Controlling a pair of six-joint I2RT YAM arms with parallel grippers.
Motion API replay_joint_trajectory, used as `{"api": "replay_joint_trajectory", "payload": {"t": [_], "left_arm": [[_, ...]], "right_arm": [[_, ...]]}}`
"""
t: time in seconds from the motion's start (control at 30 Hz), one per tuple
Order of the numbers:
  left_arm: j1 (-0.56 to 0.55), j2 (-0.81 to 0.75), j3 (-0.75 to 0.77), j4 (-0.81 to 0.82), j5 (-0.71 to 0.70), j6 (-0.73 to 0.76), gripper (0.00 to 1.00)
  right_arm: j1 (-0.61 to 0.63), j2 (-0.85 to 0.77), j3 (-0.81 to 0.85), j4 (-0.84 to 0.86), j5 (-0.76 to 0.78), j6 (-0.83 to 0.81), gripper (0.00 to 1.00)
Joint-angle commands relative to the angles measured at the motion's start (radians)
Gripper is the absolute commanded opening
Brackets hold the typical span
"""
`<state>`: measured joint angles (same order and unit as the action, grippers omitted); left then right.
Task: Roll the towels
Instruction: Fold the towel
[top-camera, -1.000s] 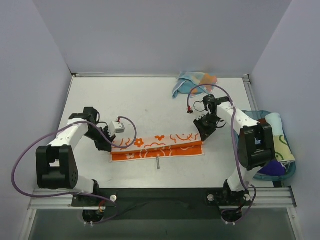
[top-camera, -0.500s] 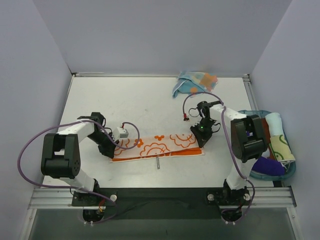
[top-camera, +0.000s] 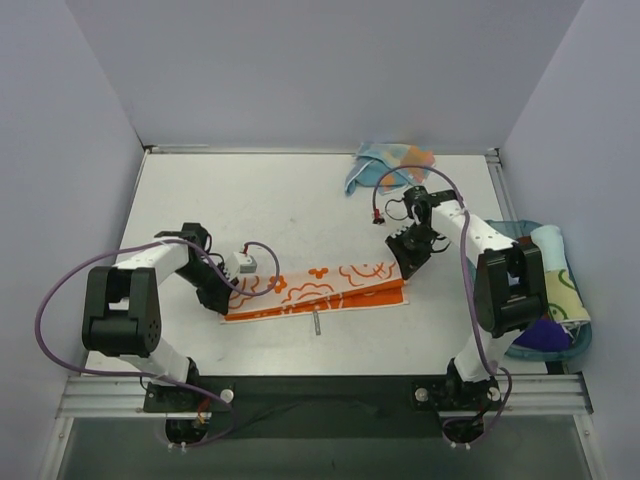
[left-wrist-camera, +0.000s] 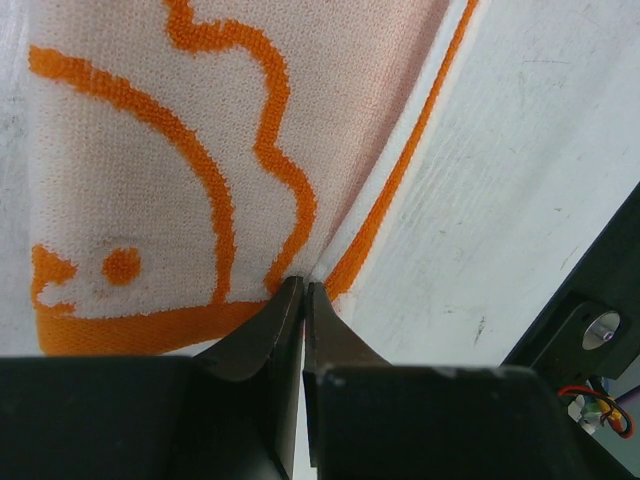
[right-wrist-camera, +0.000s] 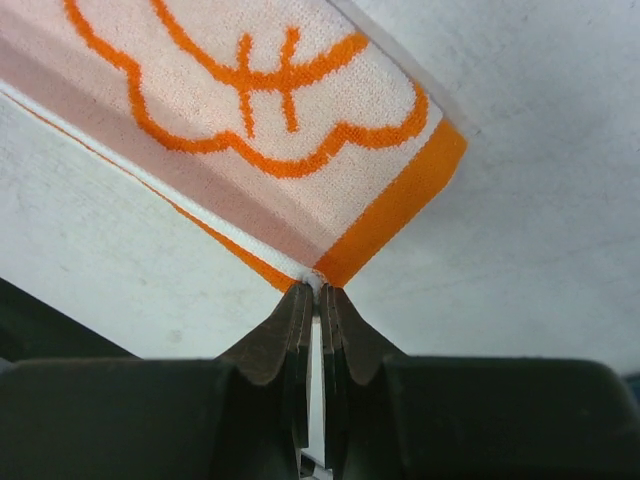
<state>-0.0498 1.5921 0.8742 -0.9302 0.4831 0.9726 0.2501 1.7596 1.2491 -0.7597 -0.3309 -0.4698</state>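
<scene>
The white towel with orange cloud prints (top-camera: 320, 288) lies folded into a long strip across the middle of the table (top-camera: 250, 200). My left gripper (top-camera: 222, 303) is shut on the towel's left corner; in the left wrist view its tips (left-wrist-camera: 303, 285) pinch the cloth (left-wrist-camera: 150, 150) where the orange border meets the fold. At the other end, my right gripper (top-camera: 408, 270) is shut on the right corner, and its tips (right-wrist-camera: 320, 287) nip the orange-edged point of the towel (right-wrist-camera: 280, 150). The light blue dotted towel (top-camera: 390, 165) lies crumpled at the back right, away from both grippers.
A blue basket (top-camera: 578, 340) at the right edge holds rolled cloths, one of them purple (top-camera: 545, 335). A small grey metal piece (top-camera: 316, 325) lies just in front of the strip. Walls close in the table on three sides.
The right gripper swung left and nearer with its corner, then came back out to the right. The left gripper shifted slightly nearer, and the strip now slants, left end closest.
</scene>
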Motion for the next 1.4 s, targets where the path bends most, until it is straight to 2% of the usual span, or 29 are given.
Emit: {"api": "replay_joint_trajectory", "payload": {"t": [0.0,0.23,0.3,0.37,0.43,0.47,0.53,0.63,0.77,0.83,1.07,1.2,1.37], "left_arm": [[-0.001,-0.014,0.029,0.021,0.012,0.005,0.00],[-0.001,-0.009,0.037,0.021,0.012,0.002,0.00],[0.001,-0.009,0.042,0.018,0.012,0.002,0.00],[0.002,-0.018,0.049,-0.004,0.017,0.018,0.02],[0.007,-0.043,0.058,-0.044,0.046,0.035,0.13],[0.011,-0.056,0.072,-0.065,0.063,0.070,0.26],[0.015,-0.095,0.089,-0.116,0.094,0.095,0.34],[0.018,-0.127,0.132,-0.174,0.133,0.107,0.40],[0.016,-0.112,0.180,-0.167,0.160,0.048,0.40],[0.013,-0.080,0.186,-0.130,0.170,-0.009,0.40],[-0.008,-0.006,0.106,0.005,0.094,-0.086,0.38],[-0.028,0.034,0.048,0.092,-0.038,-0.121,0.35],[-0.041,0.091,0.037,0.192,-0.093,-0.241,0.35]], "right_arm": [[0.000,-0.048,-0.048,-0.089,-0.003,-0.029,0.00],[0.000,0.023,-0.114,-0.041,-0.022,-0.026,0.00],[0.002,0.021,-0.114,-0.044,-0.026,-0.029,0.21],[-0.002,-0.008,-0.114,-0.065,-0.049,-0.038,0.36],[-0.006,-0.057,-0.097,-0.114,-0.091,-0.056,0.45],[-0.014,-0.075,-0.086,-0.134,-0.111,-0.061,0.57],[-0.021,-0.124,-0.045,-0.180,-0.158,-0.067,0.65],[-0.025,-0.141,-0.002,-0.188,-0.174,-0.027,0.64],[-0.023,-0.063,0.023,-0.161,-0.166,0.052,0.47],[-0.011,-0.017,0.012,-0.118,-0.134,0.080,0.45],[0.025,0.081,-0.054,-0.035,-0.016,0.152,0.44],[0.028,0.147,-0.063,0.019,0.075,0.180,0.43],[0.026,0.221,0.045,0.037,0.191,0.214,0.44]]}}
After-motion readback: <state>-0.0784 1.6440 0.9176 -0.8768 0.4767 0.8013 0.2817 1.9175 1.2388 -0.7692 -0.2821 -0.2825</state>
